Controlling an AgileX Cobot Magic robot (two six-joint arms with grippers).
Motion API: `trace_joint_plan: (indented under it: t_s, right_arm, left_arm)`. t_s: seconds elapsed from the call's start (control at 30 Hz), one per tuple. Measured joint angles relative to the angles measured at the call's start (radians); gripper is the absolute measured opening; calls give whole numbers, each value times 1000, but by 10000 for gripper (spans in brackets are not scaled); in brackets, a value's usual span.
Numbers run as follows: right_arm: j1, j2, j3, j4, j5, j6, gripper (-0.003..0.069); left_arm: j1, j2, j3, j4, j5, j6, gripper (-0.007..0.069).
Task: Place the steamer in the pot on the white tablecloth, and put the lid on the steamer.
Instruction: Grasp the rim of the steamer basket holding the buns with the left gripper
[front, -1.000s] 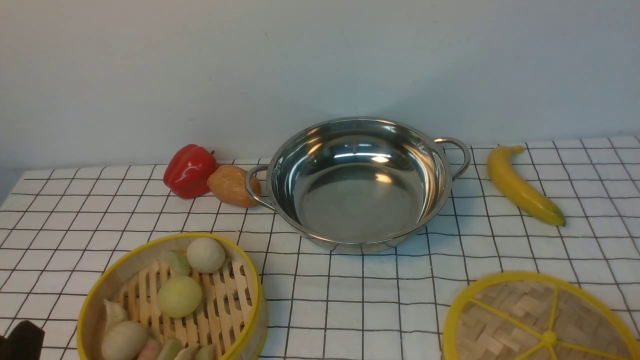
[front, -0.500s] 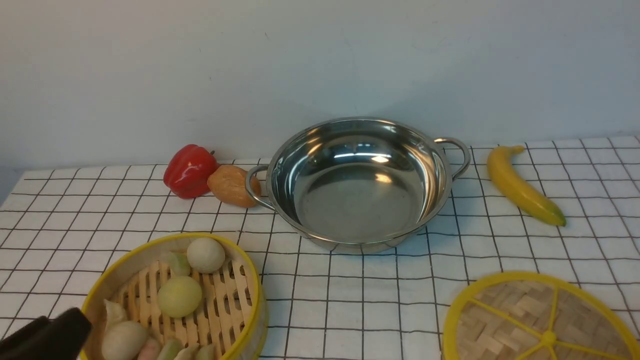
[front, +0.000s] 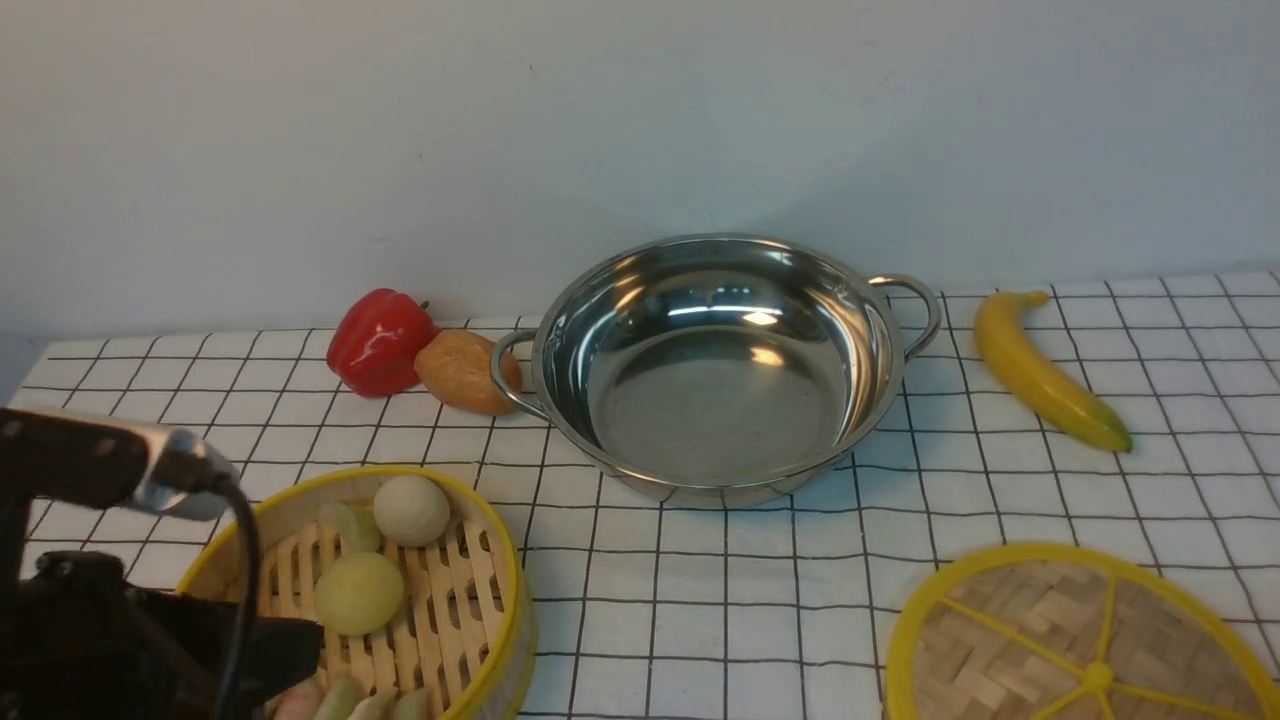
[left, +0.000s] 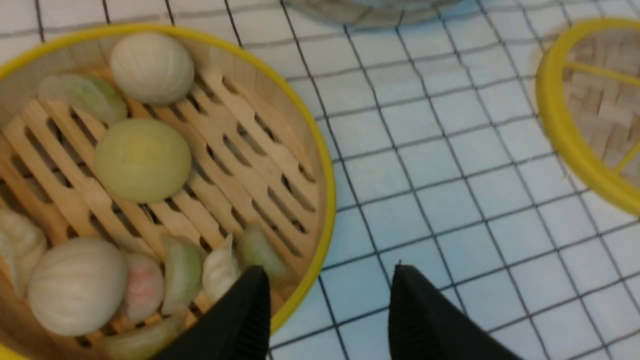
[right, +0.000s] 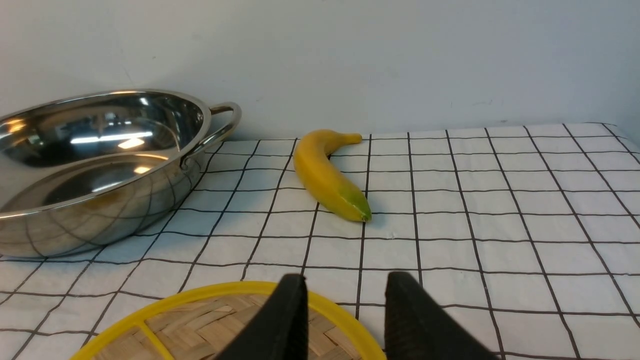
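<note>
Near-left on the tabletop, in the front view, the steamer (front: 440, 600) sits on the white tablecloth (front: 700, 600), with my left arm (front: 110, 465) reaching in over its left side. The empty pot (front: 715, 420) stands farther back and to the right, and the lid (front: 1050, 630) lies flat at near right. The left arm is plainly the nearer one for the basket.

From the left wrist view, the left end effector (left: 327, 282) is partly open and holds nothing. The steamer's yellow rim runs between its fingers (left: 245, 320), one over the slats and the other over bare cloth. I judge it still needs to turn down and line up with the wall before it can drop and close on it.

From the right wrist view, the right end effector (right: 345, 287) hangs partly open and empty above the lid's far rim.
</note>
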Motion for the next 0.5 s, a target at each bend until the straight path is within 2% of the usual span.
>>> trace_joint_plan:
  t_s: [0.17, 0.37, 0.47, 0.5]
  right_arm:
    - [0, 0, 0, 0, 0, 0, 240]
    - [0, 0, 0, 0, 0, 0, 240]
    - [0, 0, 0, 0, 0, 0, 240]
    - [0, 0, 0, 0, 0, 0, 240]
  left_arm:
    - [0, 162, -66, 73, 24, -6, 316]
    - [0, 316, -153, 154, 2, -114, 316]
    - [-17, 351, -180, 155, -3, -102, 316]
    - [-43, 372, -200, 156, -3, -63, 316]
